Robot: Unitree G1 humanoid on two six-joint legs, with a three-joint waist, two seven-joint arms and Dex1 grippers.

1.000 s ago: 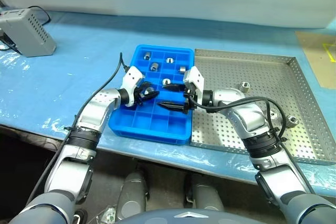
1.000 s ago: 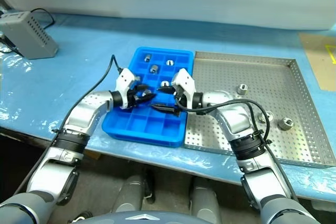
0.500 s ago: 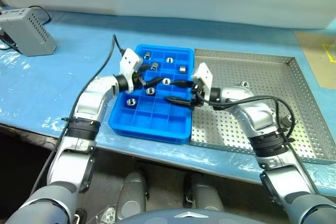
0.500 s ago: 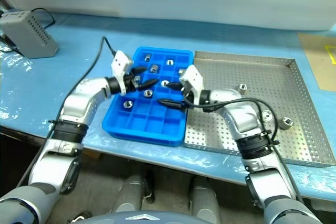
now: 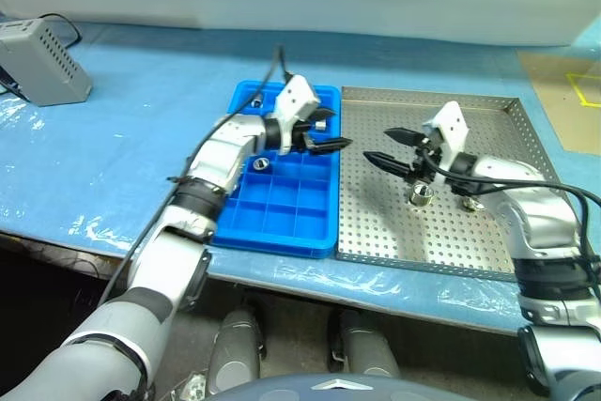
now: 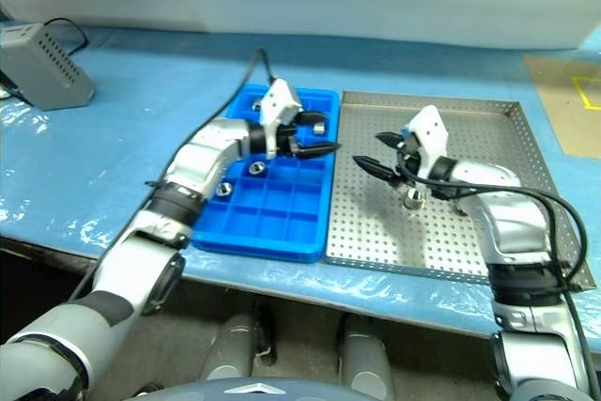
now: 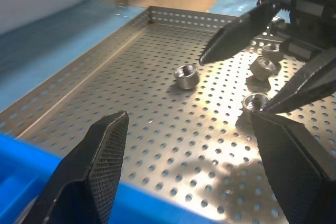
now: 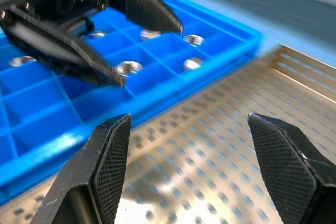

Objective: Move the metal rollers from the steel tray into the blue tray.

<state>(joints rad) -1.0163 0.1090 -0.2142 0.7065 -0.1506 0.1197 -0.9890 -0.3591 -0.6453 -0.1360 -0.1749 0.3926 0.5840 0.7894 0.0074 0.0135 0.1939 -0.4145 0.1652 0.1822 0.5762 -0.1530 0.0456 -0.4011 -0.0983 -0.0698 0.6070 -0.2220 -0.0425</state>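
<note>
The blue tray (image 5: 282, 218) lies left of the steel tray (image 5: 441, 241), their long sides touching. Several metal rollers rest in the blue tray's compartments, one of them a roller (image 6: 255, 168) near its left side. My left gripper (image 5: 324, 133) hovers open and empty over the blue tray's right edge, pointing at the steel tray. My right gripper (image 5: 390, 149) hangs open and empty above the steel tray, just above a roller (image 5: 419, 197). The left wrist view shows more rollers on the perforated floor, such as one roller (image 7: 186, 75) lying alone and another roller (image 7: 264, 68) beside the right gripper's fingers (image 7: 236, 32).
A grey box (image 5: 38, 63) with a black cable sits at the far left on the blue table cover. A brown sheet with yellow tape (image 5: 563, 82) lies beyond the steel tray's far right corner. The steel tray's near part (image 5: 413, 251) is bare.
Both arms swung to the right. The left gripper went from the blue tray's middle to its right edge and opened a little. The right gripper left the blue tray for the steel tray.
</note>
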